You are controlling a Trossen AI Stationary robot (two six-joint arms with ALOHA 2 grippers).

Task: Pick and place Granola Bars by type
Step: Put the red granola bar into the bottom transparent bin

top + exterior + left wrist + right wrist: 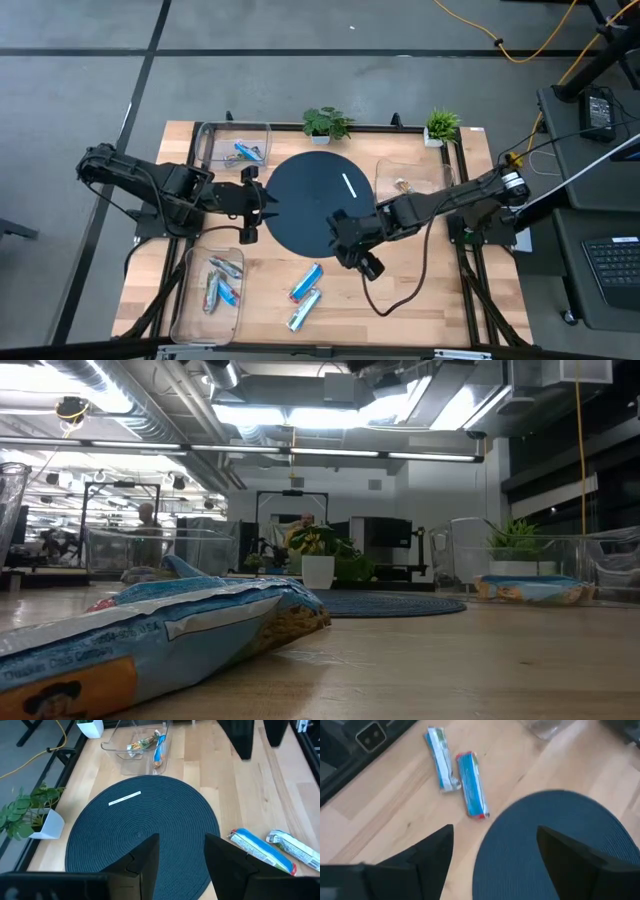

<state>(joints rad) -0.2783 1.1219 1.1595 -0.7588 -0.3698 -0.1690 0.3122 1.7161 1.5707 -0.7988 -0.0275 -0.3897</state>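
Setting: wooden bench (420, 290) seen from above, a round dark woven mat (300, 205) at its centre, two dark arms reaching in from either side.
Right claw (492, 852): fingers spread wide with nothing between them, poised over the mat's near edge, above the seam where mat meets bare wood.
Left claw (181, 862): fingers apart and empty, held over the mat's left edge.
Loose bars: two Granola Bars on bare wood just in front of the mat, side by side and nearly touching; a blue-wrapped bar (306, 282) nearer the mat, a silver-and-green bar (303, 310) just beyond it toward the bench's front edge.
Front-left bin (183, 305): clear plastic, holding several bars (220, 284) piled together, blue and silver wrappers among them.
Back-left bin (212, 138): clear plastic, with a blue bar (246, 152) inside.
Right bin (385, 172): clear plastic beside the mat's right edge, with a brownish bar (403, 186) and a blue one (159, 751) inside, the latter clear from the left wrist and the table-level camera.
Mat surface: a thin white stick-like mark (354, 185) lies on its right half.
Back edge: two small potted plants (326, 124) in white pots.
Table-level camera: a blue wrapper (160, 635) fills the foreground.
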